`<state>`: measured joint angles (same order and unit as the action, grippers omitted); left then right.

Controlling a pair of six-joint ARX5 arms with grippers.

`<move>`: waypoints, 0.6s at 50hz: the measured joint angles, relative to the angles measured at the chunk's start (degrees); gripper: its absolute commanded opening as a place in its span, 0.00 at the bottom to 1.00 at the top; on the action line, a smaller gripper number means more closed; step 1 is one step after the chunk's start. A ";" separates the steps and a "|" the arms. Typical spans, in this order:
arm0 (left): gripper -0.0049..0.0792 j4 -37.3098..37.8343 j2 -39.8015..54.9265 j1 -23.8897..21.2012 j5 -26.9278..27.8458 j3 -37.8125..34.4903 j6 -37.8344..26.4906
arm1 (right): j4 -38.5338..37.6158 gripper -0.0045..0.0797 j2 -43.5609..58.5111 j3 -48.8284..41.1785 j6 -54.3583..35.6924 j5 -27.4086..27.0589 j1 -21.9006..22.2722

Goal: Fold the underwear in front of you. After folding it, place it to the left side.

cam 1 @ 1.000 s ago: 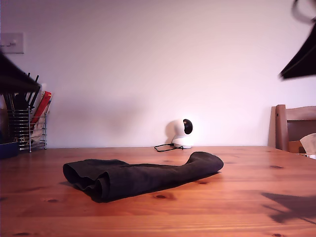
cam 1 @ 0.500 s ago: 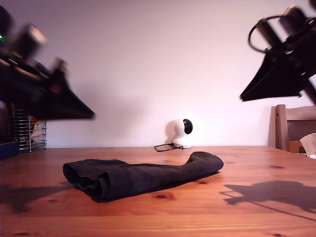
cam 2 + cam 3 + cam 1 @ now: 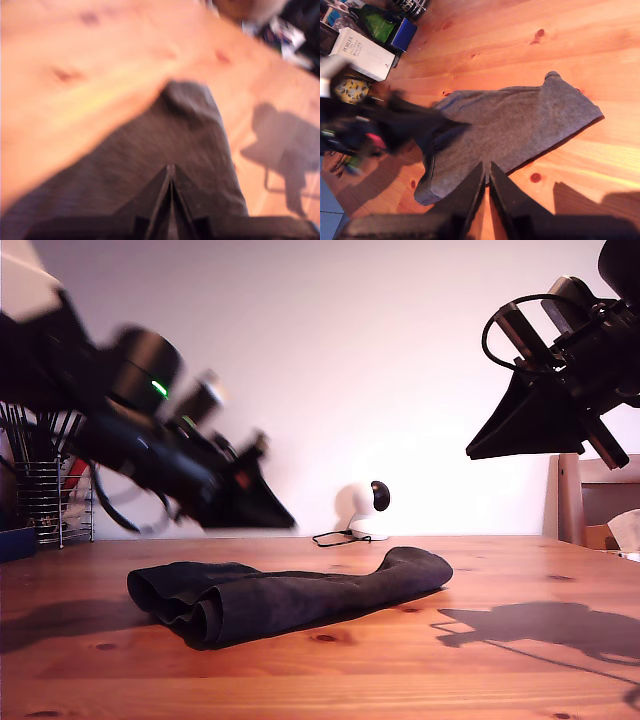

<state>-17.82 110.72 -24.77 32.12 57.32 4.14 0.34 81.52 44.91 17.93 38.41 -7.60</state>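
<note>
In the exterior view the underwear (image 3: pixel 285 595) lies rumpled on the wooden table (image 3: pixel 480 670), near the middle, its thick rolled end toward that view's left and its flatter end reaching right. My first gripper (image 3: pixel 262 508) hangs blurred above the rolled end, apart from the cloth; my second gripper (image 3: pixel 520 425) is high at that view's right, well clear of the table. A small white camera (image 3: pixel 370 508) stands far back by the wall, and a wire rack (image 3: pixel 55 502) sits at the far left. In the first wrist view, blurred, my first gripper (image 3: pixel 170 190) has its jaws pressed together, holding nothing, over the underwear (image 3: pixel 170 145). In the second wrist view my second gripper (image 3: pixel 486 182) is likewise closed and empty above the underwear (image 3: pixel 520 130), with the first arm (image 3: pixel 380 127) a dark smear over the cloth's other end.
</note>
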 measured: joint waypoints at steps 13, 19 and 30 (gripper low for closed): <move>0.03 4.50 2.43 -2.16 -3.85 0.00 -2.14 | -0.33 0.04 0.44 0.00 -0.02 0.02 0.00; 0.03 8.48 2.43 -2.89 -4.11 0.00 -5.55 | -0.17 0.04 2.56 0.04 -0.02 0.02 -0.17; 0.03 13.77 2.32 -4.98 -4.11 1.09 -11.65 | 0.59 0.04 4.44 0.04 -1.31 0.02 -0.76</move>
<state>-4.05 113.03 -29.76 28.01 58.41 -7.51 0.93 85.95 44.95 16.62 38.44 -8.36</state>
